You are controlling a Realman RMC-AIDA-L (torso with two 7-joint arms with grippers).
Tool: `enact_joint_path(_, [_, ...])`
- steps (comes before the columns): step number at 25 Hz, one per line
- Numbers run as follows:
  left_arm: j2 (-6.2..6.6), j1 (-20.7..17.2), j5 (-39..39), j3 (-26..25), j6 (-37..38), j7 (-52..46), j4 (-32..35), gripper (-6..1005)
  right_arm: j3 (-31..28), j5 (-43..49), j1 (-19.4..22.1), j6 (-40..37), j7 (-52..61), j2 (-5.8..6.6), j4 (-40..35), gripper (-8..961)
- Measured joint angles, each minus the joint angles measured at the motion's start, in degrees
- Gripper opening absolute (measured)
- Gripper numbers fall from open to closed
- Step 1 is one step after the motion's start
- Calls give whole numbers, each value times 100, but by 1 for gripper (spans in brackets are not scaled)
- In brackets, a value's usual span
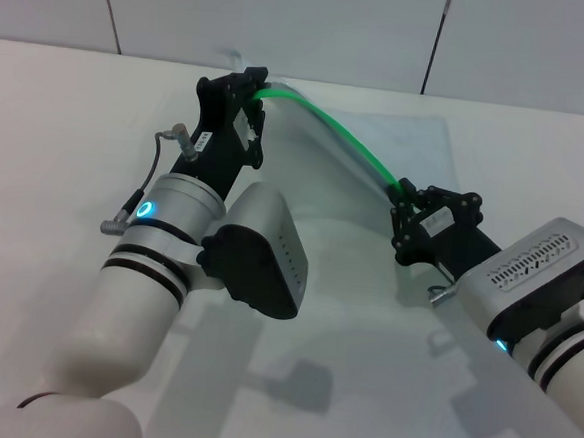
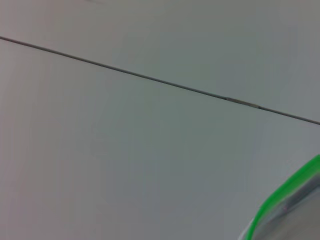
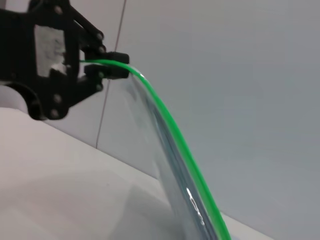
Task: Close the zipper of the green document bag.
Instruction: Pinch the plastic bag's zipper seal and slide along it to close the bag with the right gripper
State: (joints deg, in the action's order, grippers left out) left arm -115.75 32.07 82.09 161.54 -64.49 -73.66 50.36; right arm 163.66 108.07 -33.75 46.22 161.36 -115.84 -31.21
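Observation:
The green document bag [image 1: 314, 186] is a translucent pouch held up off the white table, with its green zipper [image 1: 330, 131] arching along the top edge. My left gripper [image 1: 254, 84] is at the far end of that strip and shut on it. The right wrist view shows its fingers [image 3: 114, 71] pinching the zipper [image 3: 175, 140] above the bag [image 3: 162, 170]. My right gripper [image 1: 402, 194] is at the near end of the strip and shut around it; the slider tab is hidden there. A piece of the zipper [image 2: 280, 200] shows in the left wrist view.
The white table [image 1: 57, 132] stretches to the left and in front of both arms. A tiled wall [image 1: 286, 18] stands close behind the bag. The left arm's bulky wrist [image 1: 260, 247] hangs over the table's middle.

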Motion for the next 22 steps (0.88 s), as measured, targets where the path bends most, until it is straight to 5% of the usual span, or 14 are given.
enact_joint_path(22, [0, 0, 0, 0, 50, 9, -5, 51, 6, -349, 17, -152, 0, 0, 343, 113])
